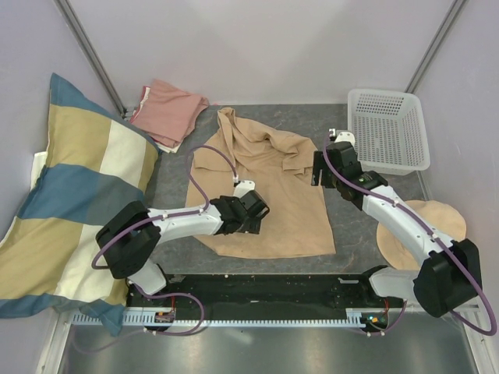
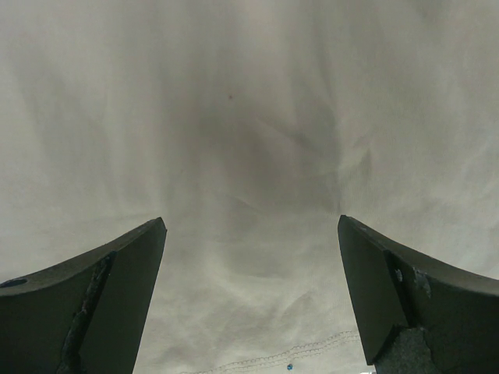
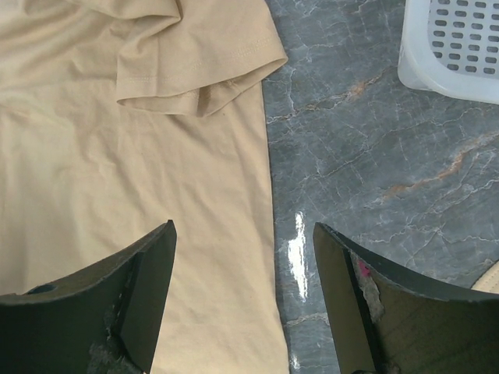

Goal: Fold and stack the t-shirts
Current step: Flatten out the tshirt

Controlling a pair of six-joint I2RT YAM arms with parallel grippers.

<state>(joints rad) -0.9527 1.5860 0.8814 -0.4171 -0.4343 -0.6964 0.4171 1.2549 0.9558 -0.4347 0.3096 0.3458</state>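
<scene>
Marble tabletop [image 1: 312, 121] — basket [image 1: 390, 160] near tan tee [image 1: 273, 210].

- Enclosed by pale lilac walls [image 1: 257, 47], slanted metal posts [image 1: 92, 54] at the rear corners.
- Surfaced in glossy grey marbled tabletop [image 3: 351, 156], catching a white glare streak [image 3: 295, 248].

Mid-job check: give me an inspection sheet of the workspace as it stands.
Surface: grey marble table, glossy.
Job's things: tan tee spread mid-table, top crumpled; pink tee loosely folded, back left.
Clutter: pillow left; basket back right; beige disc near right.
Grippers: left gripper open, low over tan tee; right gripper open above its right edge.
Cables: purple cables hang in loops.
Surroundings: plain walls.
</scene>
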